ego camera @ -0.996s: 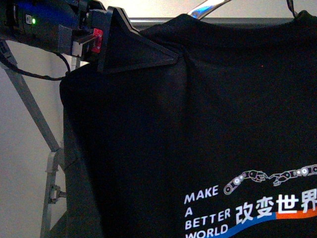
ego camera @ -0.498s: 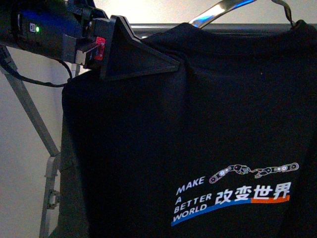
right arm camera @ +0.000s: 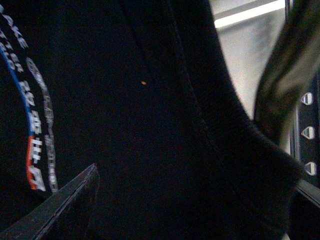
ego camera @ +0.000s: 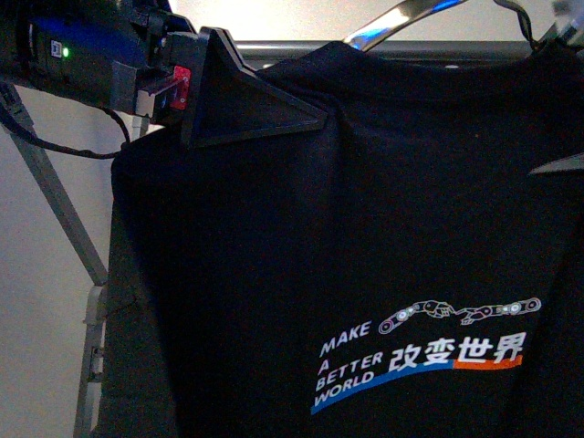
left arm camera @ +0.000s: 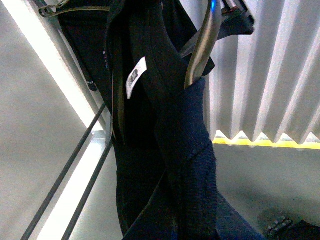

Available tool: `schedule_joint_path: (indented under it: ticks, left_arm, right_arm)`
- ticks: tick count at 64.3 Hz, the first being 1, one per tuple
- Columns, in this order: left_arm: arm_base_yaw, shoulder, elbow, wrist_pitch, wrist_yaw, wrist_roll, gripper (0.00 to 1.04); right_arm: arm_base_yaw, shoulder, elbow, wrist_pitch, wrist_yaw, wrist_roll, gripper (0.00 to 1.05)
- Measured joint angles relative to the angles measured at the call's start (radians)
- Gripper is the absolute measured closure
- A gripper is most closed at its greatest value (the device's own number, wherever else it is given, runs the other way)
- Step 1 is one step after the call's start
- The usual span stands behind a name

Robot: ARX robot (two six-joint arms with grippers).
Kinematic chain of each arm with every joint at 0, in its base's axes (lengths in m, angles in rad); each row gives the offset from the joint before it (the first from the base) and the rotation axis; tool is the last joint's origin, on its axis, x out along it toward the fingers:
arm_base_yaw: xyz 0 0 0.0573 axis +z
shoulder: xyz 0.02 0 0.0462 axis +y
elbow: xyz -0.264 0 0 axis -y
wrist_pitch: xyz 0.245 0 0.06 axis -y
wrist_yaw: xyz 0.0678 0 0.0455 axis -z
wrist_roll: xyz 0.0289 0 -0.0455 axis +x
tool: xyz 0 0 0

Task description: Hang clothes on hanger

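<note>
Right claw [ego camera: 558,165] edged in, T-shirt [ego camera: 365,228] label [left arm camera: 135,77] — left wrist only

On my front feed the left arm [ego camera: 55,68] is a black housing with a grey panel [ego camera: 87,41] and one small green light [ego camera: 62,52] glowing. A thin black cable [ego camera: 68,148] loops beneath it. The left gripper [ego camera: 297,109] has a red block [ego camera: 181,84] at its base and a broad matte-black triangular finger [ego camera: 237,96]. My right wrist feed shows the right gripper [right arm camera: 80,187] as one black wedge-shaped finger [right arm camera: 50,215] with a paler edge.
</note>
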Motion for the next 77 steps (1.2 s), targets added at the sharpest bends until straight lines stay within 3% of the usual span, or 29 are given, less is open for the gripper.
schedule_joint_path:
  ticks: [17, 31, 38, 52, 60, 77]
  left_arm:
    - [0.004, 0.000, 0.000, 0.000, -0.007, -0.008, 1.00]
    - [0.004, 0.000, 0.000, 0.000, -0.007, -0.012, 1.00]
    - [0.003, 0.000, 0.000, 0.000, -0.007, -0.011, 1.00]
    - [-0.004, 0.000, 0.000, 0.000, -0.008, -0.001, 1.00]
    - [-0.008, 0.000, 0.000, 0.003, -0.007, 0.005, 1.00]
    - [-0.002, -0.009, 0.000, 0.005, 0.011, 0.004, 0.61]
  right_arm:
    - [-0.002, 0.102, 0.048, 0.067, 0.002, -0.004, 0.09]
    - [-0.003, 0.095, 0.032, 0.134, -0.026, 0.026, 0.40]
    - [-0.021, 0.073, -0.006, 0.162, -0.047, 0.027, 0.63]
    - [-0.064, 0.053, -0.037, 0.172, -0.089, 0.012, 0.90]
    - [-0.089, 0.038, -0.050, 0.172, -0.116, -0.017, 0.94]
    - [-0.172, 0.021, -0.092, 0.165, -0.135, -0.014, 0.95]
